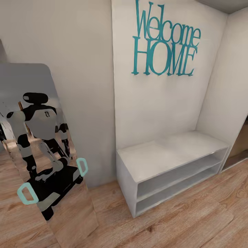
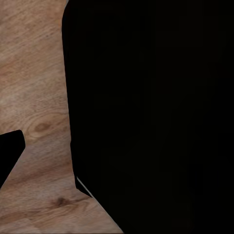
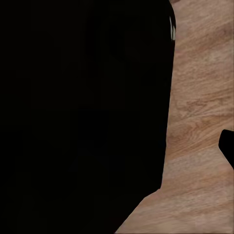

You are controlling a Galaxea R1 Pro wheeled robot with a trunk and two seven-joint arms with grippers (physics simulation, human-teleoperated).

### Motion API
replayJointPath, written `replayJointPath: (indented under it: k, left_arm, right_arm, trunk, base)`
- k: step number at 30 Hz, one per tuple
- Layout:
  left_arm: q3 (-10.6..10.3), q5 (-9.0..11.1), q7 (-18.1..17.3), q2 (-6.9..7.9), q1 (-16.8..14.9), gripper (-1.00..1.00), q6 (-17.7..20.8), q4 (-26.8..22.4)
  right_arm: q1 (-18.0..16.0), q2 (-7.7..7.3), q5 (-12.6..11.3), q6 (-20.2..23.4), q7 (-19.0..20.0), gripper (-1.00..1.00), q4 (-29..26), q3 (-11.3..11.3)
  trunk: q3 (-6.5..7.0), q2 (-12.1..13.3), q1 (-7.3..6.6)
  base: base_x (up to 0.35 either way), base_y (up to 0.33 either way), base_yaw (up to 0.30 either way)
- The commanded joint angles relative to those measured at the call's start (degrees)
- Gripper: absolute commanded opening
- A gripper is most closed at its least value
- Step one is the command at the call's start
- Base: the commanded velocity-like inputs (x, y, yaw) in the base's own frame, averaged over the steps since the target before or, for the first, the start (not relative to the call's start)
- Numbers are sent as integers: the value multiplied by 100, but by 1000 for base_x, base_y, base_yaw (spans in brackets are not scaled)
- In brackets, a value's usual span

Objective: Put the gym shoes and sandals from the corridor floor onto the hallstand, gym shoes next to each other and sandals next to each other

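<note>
I am facing a corner of the corridor, looking down at pale walls (image 1: pixel 82 51) and the wood-plank floor (image 1: pixel 193 224). The wall ahead is carrying a teal "Welcome HOME" sign (image 1: pixel 167 39) high up. Below that sign a low white bench (image 1: pixel 172 170) is standing against the wall, its far end reaching into the corner; it is showing a flat top and two open shelves under it, all bare. This is the plain two-shelf bench with a tall back panel.

To the left a tall mirror (image 1: pixel 38 148) is leaning against the wall, its foot resting on the floor. In it I am seeing my own reflection (image 1: pixel 41 151): dark head, white trunk, black base with two teal loops.

My left wrist camera is looking at floor planks (image 2: pixel 34 97) beside a large black shape (image 2: pixel 151 112) that is covering most of the picture, with a smaller black piece (image 2: pixel 9 156) at one edge. My right wrist camera is giving the same: black mass (image 3: pixel 83 112) and a strip of floor (image 3: pixel 200 122). I cannot tell whether either gripper is released or clenched.

The shoes and sandals are not in sight from here.
</note>
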Motion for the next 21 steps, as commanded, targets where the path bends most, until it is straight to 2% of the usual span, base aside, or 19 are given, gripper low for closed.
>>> replayJointPath:
  k: [1, 5, 11, 17, 21]
  left_arm:
    - [2, -17, -9, -9, 10, 100, -9, 32]
    - [-2, -17, -9, -9, 10, 100, -9, 28]
    - [8, 8, -9, -9, 8, 100, -9, 8]
    - [20, 21, -9, -9, 8, 100, -9, -67]
    - [18, 19, -9, -9, -3, 100, -77, -117]
  right_arm:
    - [-27, 33, 6, -20, -18, 100, -33, 8]
    - [-27, 159, 7, -19, -14, 100, -138, 8]
    - [-27, 216, 6, -18, 17, 100, -210, 12]
    - [-27, 249, 8, -22, 6, 100, -295, 5]
    - [-27, 217, 17, -95, -16, 100, -375, 4]
  trunk:
    - [-3, -2, 0]
    - [-3, -2, 0]
    - [-3, -2, 0]
    - [-3, -2, 0]
    - [-3, -2, 0]
  base:
    - [0, 0, 0]
    - [0, 0, 0]
    - [0, 0, 0]
    - [0, 0, 0]
    - [0, 0, 0]
